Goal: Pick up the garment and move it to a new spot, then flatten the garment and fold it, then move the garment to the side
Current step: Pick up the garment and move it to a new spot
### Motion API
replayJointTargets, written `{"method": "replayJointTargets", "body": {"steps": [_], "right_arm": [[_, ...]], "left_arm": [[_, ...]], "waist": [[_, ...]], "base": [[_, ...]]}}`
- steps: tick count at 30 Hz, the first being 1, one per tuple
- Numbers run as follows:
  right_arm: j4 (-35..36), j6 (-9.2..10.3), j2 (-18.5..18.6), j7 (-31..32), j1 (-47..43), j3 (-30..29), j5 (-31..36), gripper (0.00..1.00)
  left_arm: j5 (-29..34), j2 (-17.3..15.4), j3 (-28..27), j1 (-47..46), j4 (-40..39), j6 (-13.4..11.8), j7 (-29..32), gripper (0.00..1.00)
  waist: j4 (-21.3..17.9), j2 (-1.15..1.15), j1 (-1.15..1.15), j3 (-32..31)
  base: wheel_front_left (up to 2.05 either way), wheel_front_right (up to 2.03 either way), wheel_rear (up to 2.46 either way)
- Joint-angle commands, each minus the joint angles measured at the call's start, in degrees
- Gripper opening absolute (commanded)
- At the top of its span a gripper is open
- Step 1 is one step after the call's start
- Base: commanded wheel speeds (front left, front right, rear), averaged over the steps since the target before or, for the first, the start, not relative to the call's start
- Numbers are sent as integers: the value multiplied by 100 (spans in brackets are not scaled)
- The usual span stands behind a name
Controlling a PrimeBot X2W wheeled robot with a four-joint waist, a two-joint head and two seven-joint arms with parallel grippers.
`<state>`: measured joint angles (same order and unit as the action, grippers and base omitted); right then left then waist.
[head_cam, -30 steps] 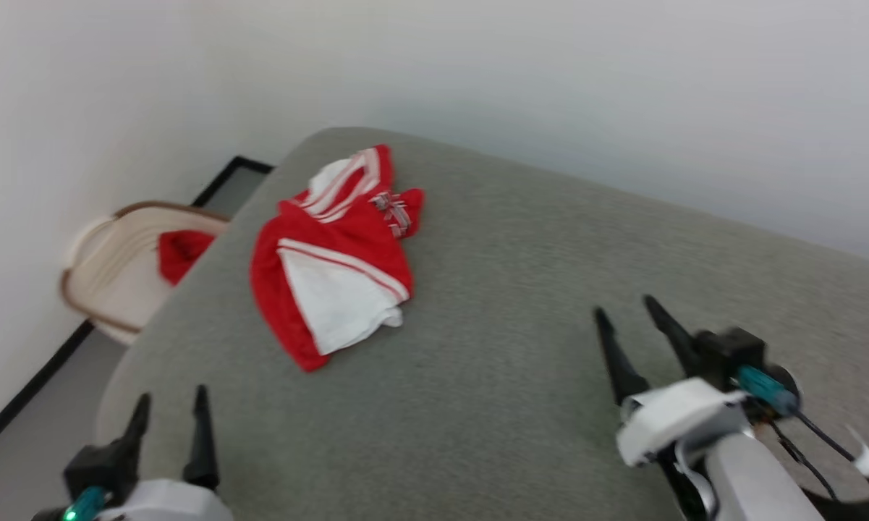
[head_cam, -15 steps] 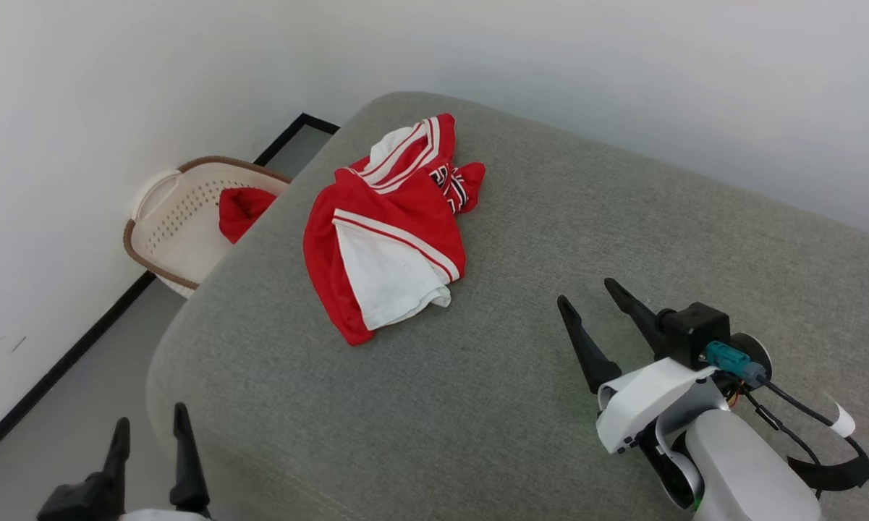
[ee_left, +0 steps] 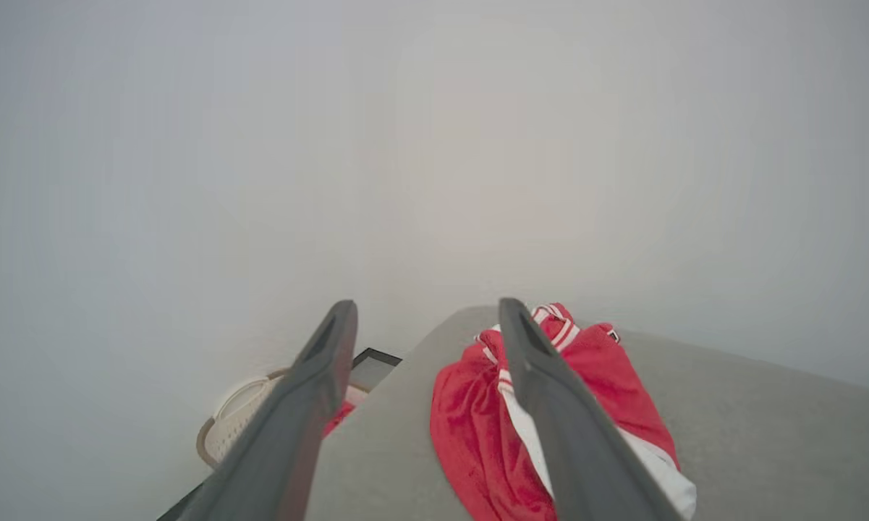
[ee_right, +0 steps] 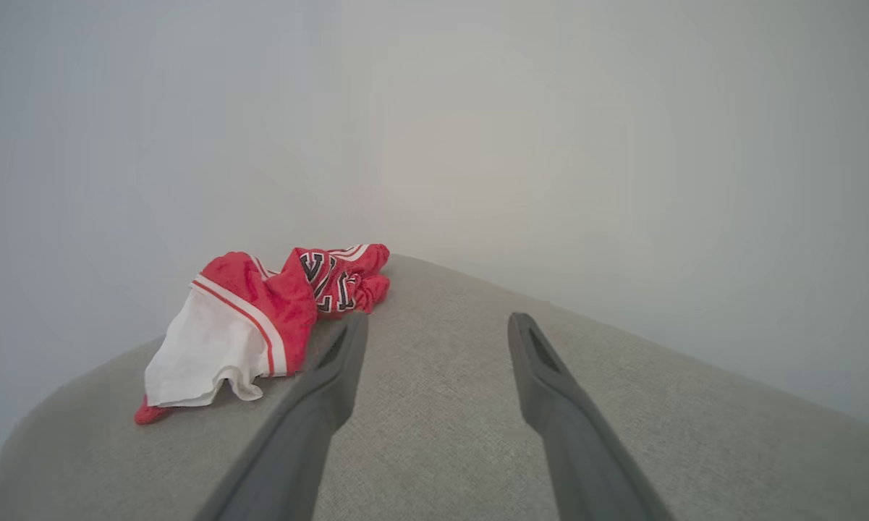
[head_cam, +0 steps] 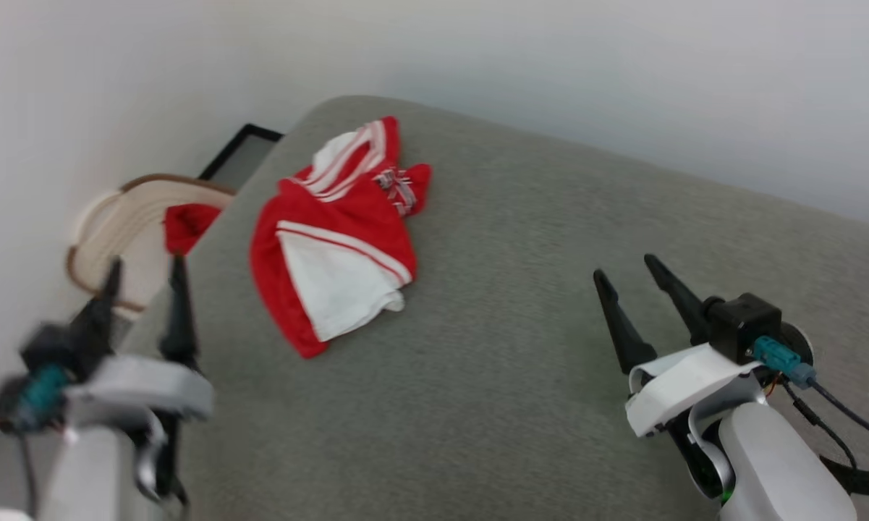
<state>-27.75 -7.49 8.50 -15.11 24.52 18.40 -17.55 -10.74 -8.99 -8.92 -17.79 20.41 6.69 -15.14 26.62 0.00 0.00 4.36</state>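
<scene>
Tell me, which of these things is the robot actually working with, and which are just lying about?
In the job:
- red-and-white garment, crumpled on the grey cushion
- left fingers and right fingers, both open, empty

Just lying about:
- cream basket on the floor
- red cloth inside it

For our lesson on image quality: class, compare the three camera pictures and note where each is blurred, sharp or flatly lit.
Head view: left tool is smeared, the garment slightly soft, right tool crisper. Left wrist view: pale, hazy wall, that tool's near fingers soft-edged. Right wrist view: sharpest, the garment's black lettering shows clearly; light even, shadows faint.
</scene>
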Motion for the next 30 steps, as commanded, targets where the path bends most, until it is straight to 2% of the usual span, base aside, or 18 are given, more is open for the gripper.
{"method": "replayJointTargets", "body": {"steps": [1,5,9,11,14,17,21,26,30], "right_arm": [[37,0,14,-5,66,-22,23,100],[210,0,-19,-5,228,-28,-90,100],[378,0,-52,-4,288,-107,-108,100],[453,0,-98,-5,339,-122,-95,100],[537,0,-158,-5,377,-123,-75,100],[575,0,-205,-4,347,-173,-87,100],[606,0,-228,-5,403,-144,-79,100],[686,0,-179,-5,501,-168,-16,100],[779,0,-141,-5,597,-135,23,100]], "left_arm": [[-12,-128,-21,-193,100,40,0,100],[-165,-612,-89,-987,566,65,-1,100],[-391,-1125,-76,-1648,1114,75,171,100],[-626,-1356,7,-1945,1422,82,455,100],[-1143,-1791,294,-2263,1982,82,1369,100],[-1804,-2130,619,-2527,2433,83,2541,100],[-2465,-2547,1033,-2660,2705,77,3742,100],[-2838,-2851,1287,-2781,3052,78,4463,100],[-2792,-2984,1384,-2816,3497,55,4549,100]], "waist": [[-1168,0,0,721],[-1929,0,0,1146],[-2493,0,0,1450],[-2735,0,0,1550],[-3054,0,0,1657],[-3252,0,0,1715],[-3456,0,0,1834],[-3616,0,0,2128],[-3725,0,0,2375]], "base": [[0,0,0],[0,0,0],[0,0,0],[0,0,0],[0,0,0],[0,0,0],[0,0,0],[0,0,0],[0,0,0]]}}
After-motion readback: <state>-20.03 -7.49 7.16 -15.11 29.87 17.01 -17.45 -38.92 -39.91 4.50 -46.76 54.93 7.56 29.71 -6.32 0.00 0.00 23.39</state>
